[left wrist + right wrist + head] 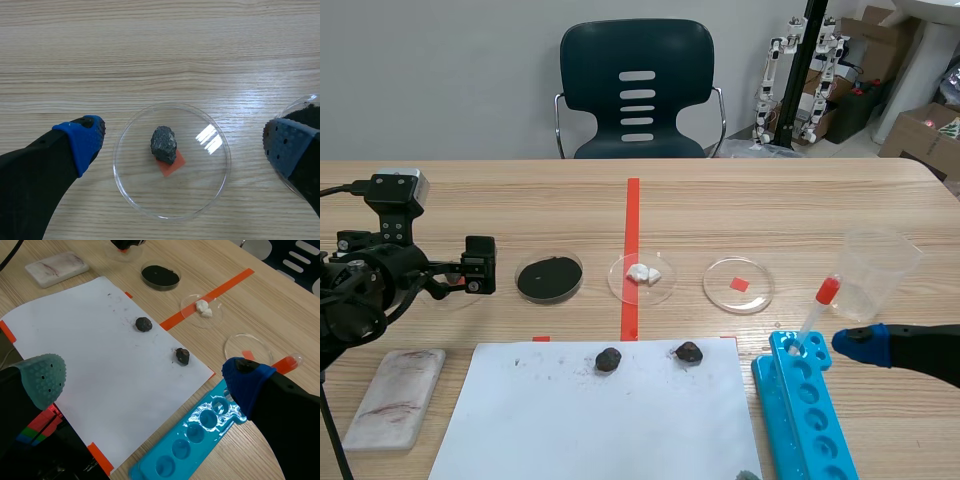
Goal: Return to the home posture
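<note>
Left gripper [185,142] and right gripper [145,377] — the thick-fingered ends of the two black arms that must go home — are both released, fingers spread with nothing between them. We find the left one low over the light wooden table [150,40], near its left edge. Its blue dotted pads stand either side of a clear round petri dish [131,192], which holds a small dark grey rock [164,144] lying on an orange-red tape square [176,164]. As far as we can see, neither pad touches the dish. The right one hangs near the table's right edge, just beside the far end of a bright blue plastic tube rack [197,437], with the white paper sheet [95,355] ahead of it.

We judge the handling finished and the retreat not yet made — both arms are out over the work. The left arm should first lift straight up, so the pads clear the dish rim without nudging it, then pull back toward the near edge. The right arm should draw away from the rack without clipping the red-capped dropper [818,312] standing in it.
</note>
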Controlling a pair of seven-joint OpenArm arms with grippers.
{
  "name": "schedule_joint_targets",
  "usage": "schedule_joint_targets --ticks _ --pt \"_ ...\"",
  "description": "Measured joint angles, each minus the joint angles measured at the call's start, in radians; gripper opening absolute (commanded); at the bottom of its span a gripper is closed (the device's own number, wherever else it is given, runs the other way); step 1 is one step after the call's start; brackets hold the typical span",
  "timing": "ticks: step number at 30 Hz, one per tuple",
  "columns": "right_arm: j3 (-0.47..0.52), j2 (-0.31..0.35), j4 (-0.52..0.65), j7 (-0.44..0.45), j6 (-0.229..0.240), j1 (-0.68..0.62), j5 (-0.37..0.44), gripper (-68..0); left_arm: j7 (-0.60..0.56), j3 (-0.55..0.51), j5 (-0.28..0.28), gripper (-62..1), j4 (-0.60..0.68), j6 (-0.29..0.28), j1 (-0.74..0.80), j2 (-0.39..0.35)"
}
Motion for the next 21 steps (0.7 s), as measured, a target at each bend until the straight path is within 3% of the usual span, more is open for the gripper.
schedule_joint_targets --ticks 13,21 --pt "0.000 0.000 0.000 0.000 0.000 0.000 0.000 0.4 0.001 0.000 0.001 1.4 0.000 0.000 0.000 0.000" --pt "0.000 0.000 0.000 0.000 0.000 0.000 0.000 0.4 -0.029 0.000 0.050 1.4 0.049 0.000 0.044 0.000"
